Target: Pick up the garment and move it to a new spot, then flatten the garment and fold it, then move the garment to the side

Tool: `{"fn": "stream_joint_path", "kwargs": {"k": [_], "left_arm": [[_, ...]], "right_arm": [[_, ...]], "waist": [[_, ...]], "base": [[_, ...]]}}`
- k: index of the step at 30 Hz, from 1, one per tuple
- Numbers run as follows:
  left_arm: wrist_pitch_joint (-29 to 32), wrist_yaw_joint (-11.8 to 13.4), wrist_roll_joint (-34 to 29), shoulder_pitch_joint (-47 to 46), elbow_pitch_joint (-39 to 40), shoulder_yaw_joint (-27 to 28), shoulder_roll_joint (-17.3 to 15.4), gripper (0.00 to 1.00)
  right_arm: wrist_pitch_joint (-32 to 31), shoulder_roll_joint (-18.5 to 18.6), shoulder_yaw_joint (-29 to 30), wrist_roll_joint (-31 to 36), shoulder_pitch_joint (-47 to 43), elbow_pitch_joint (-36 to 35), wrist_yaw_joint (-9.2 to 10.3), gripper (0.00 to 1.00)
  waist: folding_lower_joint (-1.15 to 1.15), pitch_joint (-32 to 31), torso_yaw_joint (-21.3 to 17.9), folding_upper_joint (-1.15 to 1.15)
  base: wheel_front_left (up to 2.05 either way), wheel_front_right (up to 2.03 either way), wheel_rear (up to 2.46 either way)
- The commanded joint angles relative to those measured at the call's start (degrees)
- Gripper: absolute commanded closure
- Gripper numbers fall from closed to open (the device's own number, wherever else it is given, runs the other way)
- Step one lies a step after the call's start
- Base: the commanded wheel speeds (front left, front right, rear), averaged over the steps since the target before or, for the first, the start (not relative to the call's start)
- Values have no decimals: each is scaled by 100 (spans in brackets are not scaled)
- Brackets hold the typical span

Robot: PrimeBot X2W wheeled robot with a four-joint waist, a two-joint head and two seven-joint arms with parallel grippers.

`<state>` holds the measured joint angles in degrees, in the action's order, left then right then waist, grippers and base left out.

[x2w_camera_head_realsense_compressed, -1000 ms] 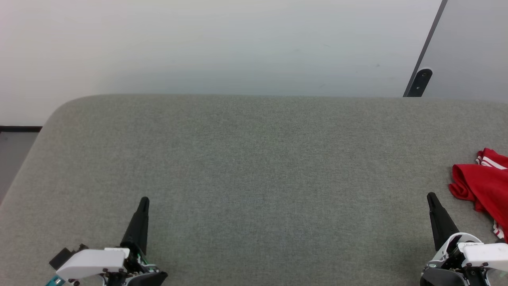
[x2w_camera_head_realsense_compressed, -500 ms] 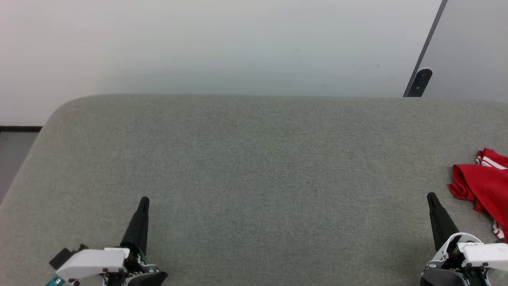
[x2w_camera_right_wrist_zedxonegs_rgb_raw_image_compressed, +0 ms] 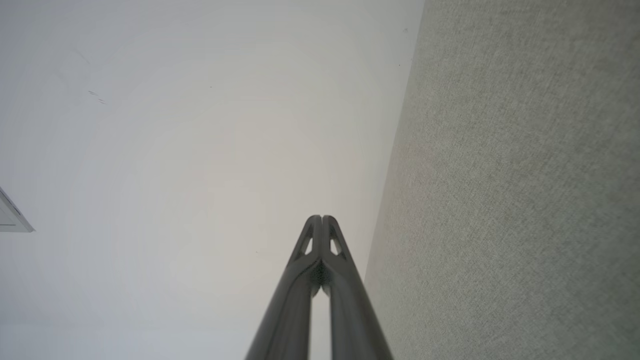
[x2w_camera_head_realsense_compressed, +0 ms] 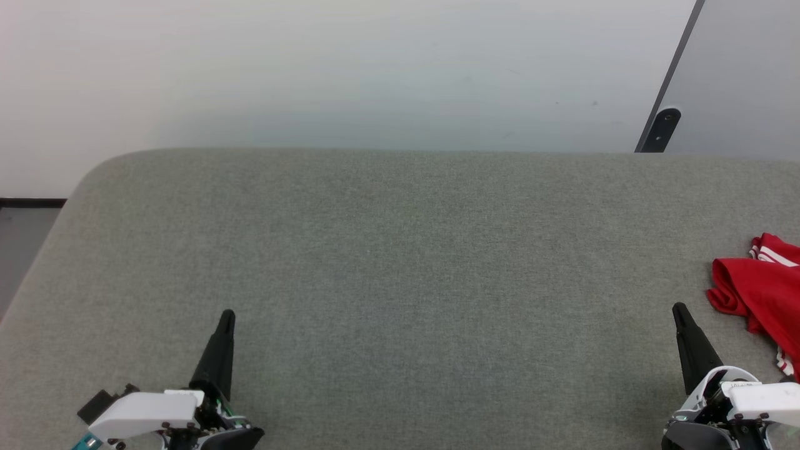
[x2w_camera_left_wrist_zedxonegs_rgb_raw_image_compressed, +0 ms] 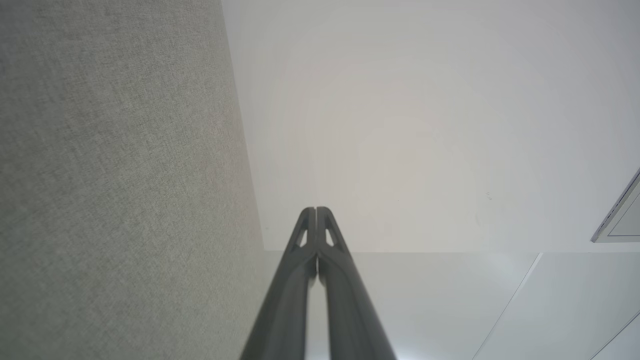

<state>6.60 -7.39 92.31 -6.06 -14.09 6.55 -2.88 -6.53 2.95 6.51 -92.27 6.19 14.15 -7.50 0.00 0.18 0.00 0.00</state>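
As right pincer (x2w_camera_head_realsense_compressed: 679,310) rests — garment (x2w_camera_head_realsense_compressed: 764,291) (crumpled) rightward.

The worktop (x2w_camera_head_realsense_compressed: 400,250) is covered in grey cloth. It looks woven, a bit rough and matt, with no shine. At the right edge of the frame, the garment (x2w_camera_head_realsense_compressed: 762,294) is soft red cloth, all crumpled, with white striped trim. The left claw (x2w_camera_head_realsense_compressed: 227,315) at the lower left and the right claw (x2w_camera_head_realsense_compressed: 677,307) at the lower right have smooth, dark fingers that look like plastic. Behind them sit white, slightly shiny plastic shells. The wall (x2w_camera_head_realsense_compressed: 375,69) at the top is smooth, pale and matt. The grey panel (x2w_camera_head_realsense_compressed: 744,69) at the upper right looks smooth too.
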Motion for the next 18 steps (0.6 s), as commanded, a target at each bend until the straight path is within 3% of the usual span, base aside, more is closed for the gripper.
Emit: {"fn": "stream_joint_path", "kwargs": {"k": [1, 18], "left_arm": [[7, -32, 19, -55, -6, 7, 5, 100], [7, -32, 19, -55, -6, 6, 5, 100]], "right_arm": [[14, -18, 5, -28, 23, 2, 2, 100], [13, -18, 4, -28, 23, 2, 2, 100]], "waist": [[0, 0, 0, 0], [0, 0, 0, 0]], "base": [[0, 0, 0], [0, 0, 0]]}}
